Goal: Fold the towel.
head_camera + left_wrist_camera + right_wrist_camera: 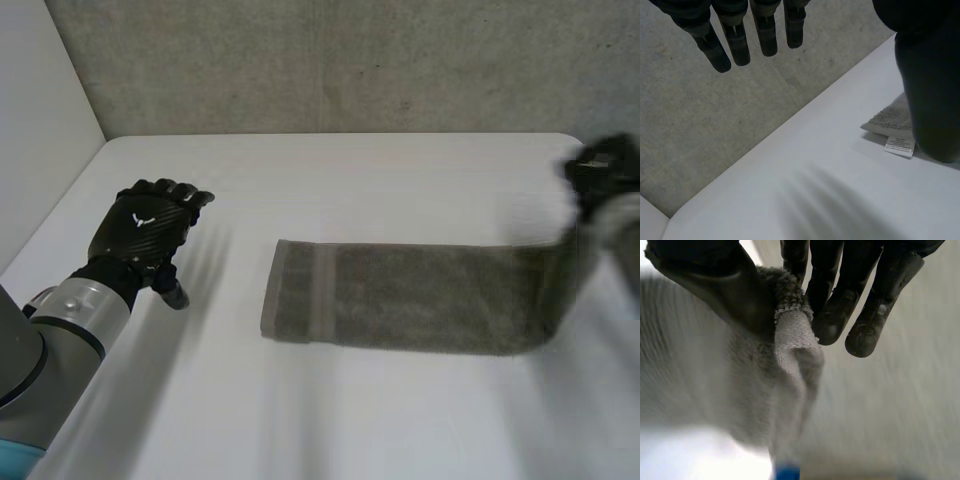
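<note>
A long, grey-green terry towel (400, 300) is laid as a narrow strip across the white worktop (330, 420), with its banded left end flat and its right end raised off the surface. That raised end is clamped by the black right hand (603, 178). In the right wrist view the cloth's edge is pinched between the thumb and the fingers (835, 315), and the rest of the strip hangs from the grip. The black left hand (148, 228) is held above the worktop, well apart from the towel's left end, with its fingers loosely straight and nothing in them. In its wrist view a corner of the towel with a small white label (900, 146) is seen lying on the worktop.

The step in hand is judged to be the carrying of the right end over to the left end, so that the strip is halved. For this to be done well, the pinch should be firm and the end lifted high enough that the cloth is not dragged. The raised edge should then be set down squarely on the banded edge. The resting end could be pinned by the left hand, so that it is not pulled along.
</note>
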